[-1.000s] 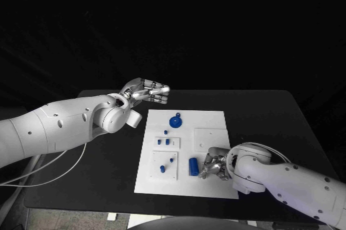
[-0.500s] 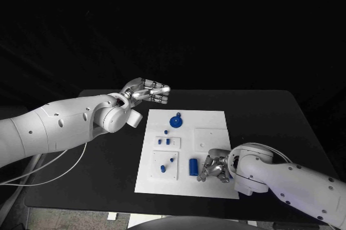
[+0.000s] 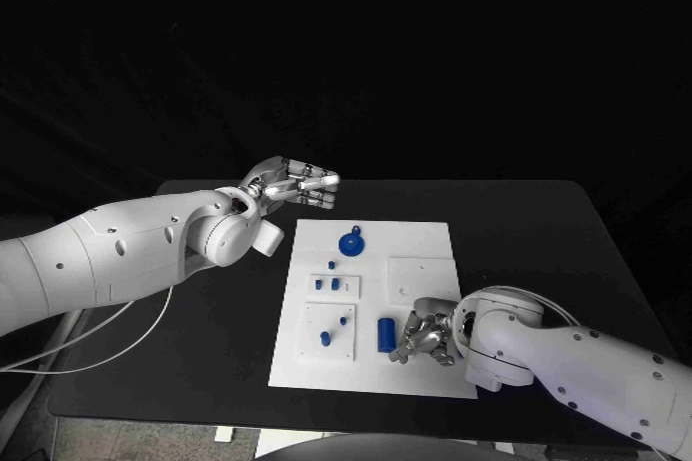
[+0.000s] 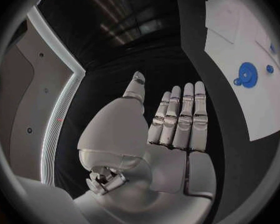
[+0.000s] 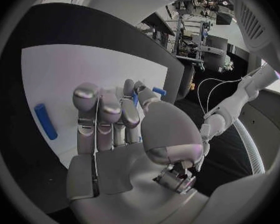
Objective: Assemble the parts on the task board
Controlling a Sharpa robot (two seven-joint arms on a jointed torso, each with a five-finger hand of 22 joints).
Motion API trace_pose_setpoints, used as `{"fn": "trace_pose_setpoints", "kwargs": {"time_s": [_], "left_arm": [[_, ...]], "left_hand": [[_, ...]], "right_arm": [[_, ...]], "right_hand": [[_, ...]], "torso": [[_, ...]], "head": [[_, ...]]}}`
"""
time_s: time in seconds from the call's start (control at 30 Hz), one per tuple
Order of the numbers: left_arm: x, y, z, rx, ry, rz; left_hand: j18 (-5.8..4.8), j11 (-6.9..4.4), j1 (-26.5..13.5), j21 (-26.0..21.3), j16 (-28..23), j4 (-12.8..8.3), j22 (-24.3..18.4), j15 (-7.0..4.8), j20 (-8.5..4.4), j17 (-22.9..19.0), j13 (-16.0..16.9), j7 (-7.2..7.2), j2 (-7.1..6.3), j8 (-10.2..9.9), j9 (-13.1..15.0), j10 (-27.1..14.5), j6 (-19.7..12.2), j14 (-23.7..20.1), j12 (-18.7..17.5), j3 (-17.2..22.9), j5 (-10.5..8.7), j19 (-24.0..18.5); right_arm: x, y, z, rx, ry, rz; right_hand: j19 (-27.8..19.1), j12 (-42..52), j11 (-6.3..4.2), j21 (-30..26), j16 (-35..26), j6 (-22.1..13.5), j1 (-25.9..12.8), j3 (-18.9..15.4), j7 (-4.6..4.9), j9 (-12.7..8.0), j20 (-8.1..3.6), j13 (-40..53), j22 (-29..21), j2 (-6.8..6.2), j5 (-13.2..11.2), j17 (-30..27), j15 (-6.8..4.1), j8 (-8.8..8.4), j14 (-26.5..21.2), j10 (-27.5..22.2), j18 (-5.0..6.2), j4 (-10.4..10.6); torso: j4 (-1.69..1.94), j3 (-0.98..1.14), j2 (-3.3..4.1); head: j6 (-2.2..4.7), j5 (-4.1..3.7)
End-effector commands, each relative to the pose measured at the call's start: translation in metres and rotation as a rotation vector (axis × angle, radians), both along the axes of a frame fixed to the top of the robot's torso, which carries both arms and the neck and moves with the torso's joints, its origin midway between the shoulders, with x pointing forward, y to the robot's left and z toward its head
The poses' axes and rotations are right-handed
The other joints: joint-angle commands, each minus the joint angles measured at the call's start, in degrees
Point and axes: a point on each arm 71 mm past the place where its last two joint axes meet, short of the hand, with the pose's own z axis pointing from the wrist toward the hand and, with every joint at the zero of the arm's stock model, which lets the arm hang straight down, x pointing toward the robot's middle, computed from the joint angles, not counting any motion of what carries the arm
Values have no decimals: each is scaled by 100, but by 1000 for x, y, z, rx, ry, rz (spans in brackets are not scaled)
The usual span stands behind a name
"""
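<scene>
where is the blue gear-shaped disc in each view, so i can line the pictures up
Head view: the blue disc lies on the far part of the task board, beyond the small blue pegs.
Left wrist view: the blue disc lies near the board's edge, beyond the left hand.
Right wrist view: I cannot make it out.
Shared landmark: the white task board.

Black table, white cable beside it.

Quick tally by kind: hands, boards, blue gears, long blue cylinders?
Hands: 2 (left hand, right hand)
Board: 1
Gear: 1
Cylinder: 1
Total: 5
</scene>
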Motion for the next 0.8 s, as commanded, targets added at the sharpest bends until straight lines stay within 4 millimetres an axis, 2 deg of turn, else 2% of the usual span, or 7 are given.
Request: {"fn": "trace_pose_setpoints", "kwargs": {"time_s": [0.03, 0.17, 0.23, 0.37, 0.43, 0.67, 0.8], "left_arm": [[-1, -3, 1, -5, 0, -20], [0, -3, 0, -5, 1, -20], [-1, -3, 0, -4, 2, -21], [-1, -2, 0, -4, 4, -21], [-1, -2, 0, -3, 5, -21], [-1, -2, 0, -2, 8, -22], [-1, -2, 0, -1, 9, -22]], "left_hand": [[13, 10, -55, -25, -24, 7, -8, 1, 40, 4, 9, -1, -14, -8, -3, -31, 14, -34, 18, -1, 11, 0], [13, 11, -59, -28, -23, 12, -9, 0, 41, 4, 9, -1, -12, -6, -2, -31, 18, -39, 18, 0, 9, -5], [13, 11, -59, -28, -23, 12, -9, 0, 41, 4, 9, -1, -12, -6, -2, -31, 18, -39, 18, 0, 9, -5], [12, 12, -61, -30, -24, 17, -10, 2, 42, 4, 9, -1, -13, -9, -3, -31, 12, -42, 18, 2, 12, -9], [12, 12, -61, -30, -24, 17, -10, 2, 42, 4, 9, -1, -13, -9, -3, -31, 12, -42, 18, 2, 12, -9], [12, 12, -61, -30, -24, 17, -10, 2, 42, 4, 9, -1, -13, -9, -3, -31, 12, -42, 18, 2, 12, -9], [12, 12, -61, -30, -24, 17, -10, 2, 42, 4, 9, -1, -13, -9, -3, -31, 12, -42, 18, 2, 12, -9]], "right_arm": [[2, 1, 0, -5, -30, 2], [3, 2, 0, -13, -45, -5], [4, 2, 0, -15, -47, -7], [4, 2, -1, -14, -43, -8], [4, 2, -1, -14, -40, -7], [3, 1, -3, -17, -18, 3], [2, 0, -3, -14, 0, 8]], "right_hand": [[304, 14, 32, -10, 8, 3, -52, 60, 26, 61, -29, 465, 403, 145, -62, -11, -38, 5, 7, 0, -98, -1], [304, 27, 37, -17, -3, -23, -162, 259, 37, 121, -26, 472, 398, 395, -253, -24, -34, 2, 5, 4, -96, 45], [302, 34, 40, -28, -16, -26, -447, 830, 44, 189, -21, 477, 391, 337, -416, -39, -30, 7, 6, 8, -94, -115], [302, 47, 45, -29, -17, -32, -579, 1187, 53, 248, -17, 484, 387, 421, -546, -46, -27, 4, 6, 11, -92, -114], [301, 56, 39, -31, -14, -28, -743, 1451, 59, 285, -18, 489, 385, 347, -524, -48, -18, -1, 5, 15, -89, -172], [303, 63, 46, -16, -10, -23, -715, 1449, 50, 319, -14, 493, 391, 292, -405, -47, -25, 5, 6, 18, -92, -249], [302, 57, 39, -14, -7, -24, -669, 1054, 35, 327, -19, 490, 393, 88, 164, -46, -29, 4, 4, 17, -95, -322]], "torso": [[7, -1, 2], [5, -3, 1], [7, -4, 1], [6, -3, 1], [3, -4, 1], [3, -3, 0], [2, 0, 2]], "head": [[5, -8], [6, -10], [1, -7], [-3, -4], [-4, -2], [-8, 2], [-8, 4]]}}
